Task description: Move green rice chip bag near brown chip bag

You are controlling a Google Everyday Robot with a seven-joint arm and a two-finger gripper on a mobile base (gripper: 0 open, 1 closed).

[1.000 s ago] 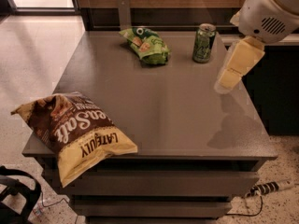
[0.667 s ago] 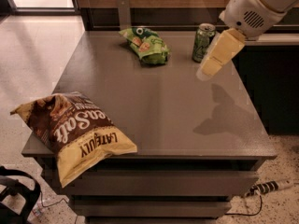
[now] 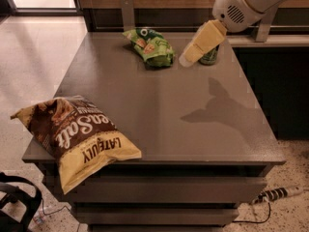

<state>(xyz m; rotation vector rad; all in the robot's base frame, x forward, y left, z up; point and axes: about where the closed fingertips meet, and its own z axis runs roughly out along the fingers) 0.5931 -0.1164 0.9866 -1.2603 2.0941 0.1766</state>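
Note:
The green rice chip bag (image 3: pixel 150 46) lies at the far middle of the grey table (image 3: pixel 164 100). The brown chip bag (image 3: pixel 77 137) lies at the near left corner, its yellow end hanging over the front edge. My gripper (image 3: pixel 190 57) reaches in from the upper right. It hangs above the table just right of the green bag, with its pale yellow fingers pointing down-left. It does not touch the bag. It holds nothing that I can see.
A green drink can (image 3: pixel 210 56) stands at the far right, partly hidden behind my gripper. A dark counter (image 3: pixel 270 37) runs along the right side. A power strip (image 3: pixel 275 195) lies on the floor at the lower right.
My gripper has moved left across the far right of the table, from beside the can to just right of the green bag. Both bags and the can stay put.

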